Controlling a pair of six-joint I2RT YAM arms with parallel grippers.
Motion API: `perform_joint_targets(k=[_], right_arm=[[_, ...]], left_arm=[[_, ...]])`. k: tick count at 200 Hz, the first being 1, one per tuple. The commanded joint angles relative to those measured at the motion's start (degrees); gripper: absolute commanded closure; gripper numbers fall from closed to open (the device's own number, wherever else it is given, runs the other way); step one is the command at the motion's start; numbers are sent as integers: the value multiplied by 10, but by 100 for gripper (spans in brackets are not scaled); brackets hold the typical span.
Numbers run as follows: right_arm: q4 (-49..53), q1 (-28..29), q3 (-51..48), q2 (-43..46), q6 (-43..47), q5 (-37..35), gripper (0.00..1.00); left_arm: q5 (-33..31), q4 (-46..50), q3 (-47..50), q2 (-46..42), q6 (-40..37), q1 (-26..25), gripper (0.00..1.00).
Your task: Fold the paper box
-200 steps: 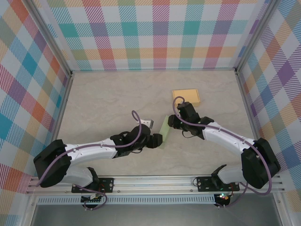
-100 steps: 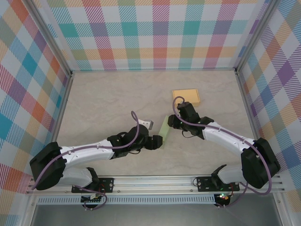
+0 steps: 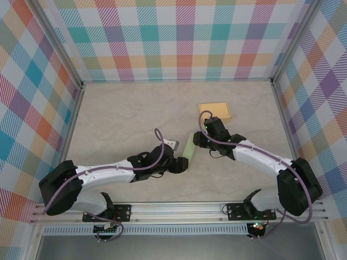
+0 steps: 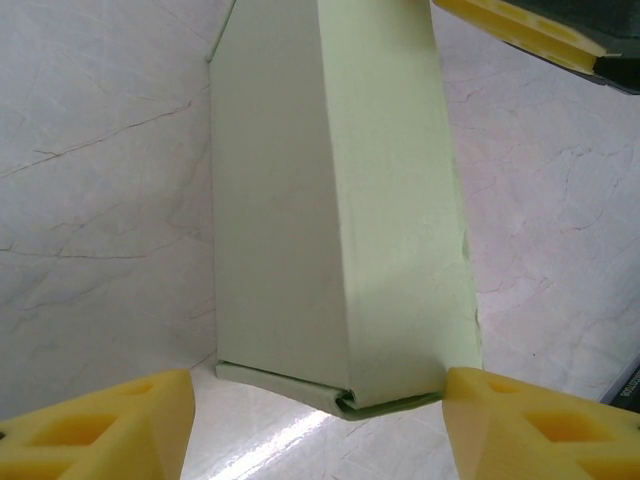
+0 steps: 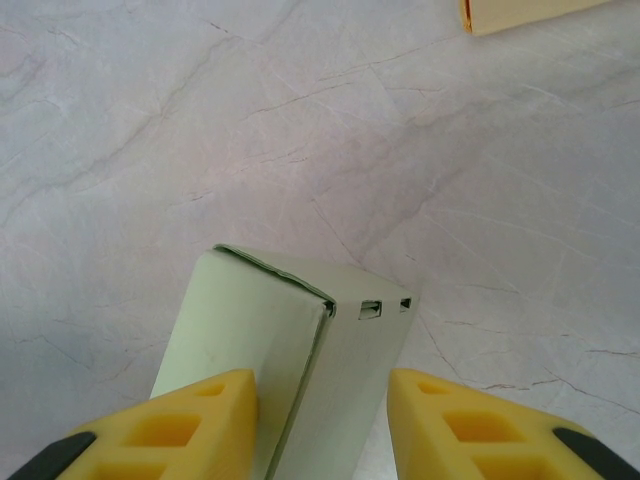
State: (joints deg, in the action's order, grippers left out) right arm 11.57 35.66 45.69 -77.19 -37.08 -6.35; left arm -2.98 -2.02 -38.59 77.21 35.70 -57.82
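One second on, my left gripper has crept slightly to the right across the near part of the worktop. It has closed up on the near end of the pale green paper box, and its open fingers now stand on either side of that end. Half a second ago my left arm's shoulder link had swung out toward the worktop's left edge, and it has since come back in. The paper box has stayed where it was.
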Motion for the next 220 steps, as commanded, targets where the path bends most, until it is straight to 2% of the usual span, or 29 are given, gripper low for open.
perform_joint_targets(k=[1, 40, 69, 95, 134, 163, 212, 220], right_arm=[[52, 2, -5, -16, -4, -3, 61], [56, 1, -2, -6, -4, -2, 61], [54, 1, -1, -5, -7, 1, 61], [57, 1, 1, -5, -9, 3, 60], [58, 1, 5, -5, -10, 5, 60], [59, 1, 5, -3, -12, 6, 60], [69, 1, 5, 18, -9, 2, 60], [73, 1, 7, 25, -8, 0, 60]], left_arm=[[-39, 81, -6, 13, -15, 3, 36], [-95, 125, -62, -33, -71, 1, 34], [-136, 102, -91, -34, -147, -1, 21], [-143, 77, -104, 1, -203, -8, 11], [-177, 86, -147, 95, -263, -37, 9], [-219, 91, -175, 139, -282, -52, 15], [-268, 99, -185, 168, -293, -53, 49], [-275, 101, -184, 170, -296, -54, 51]])
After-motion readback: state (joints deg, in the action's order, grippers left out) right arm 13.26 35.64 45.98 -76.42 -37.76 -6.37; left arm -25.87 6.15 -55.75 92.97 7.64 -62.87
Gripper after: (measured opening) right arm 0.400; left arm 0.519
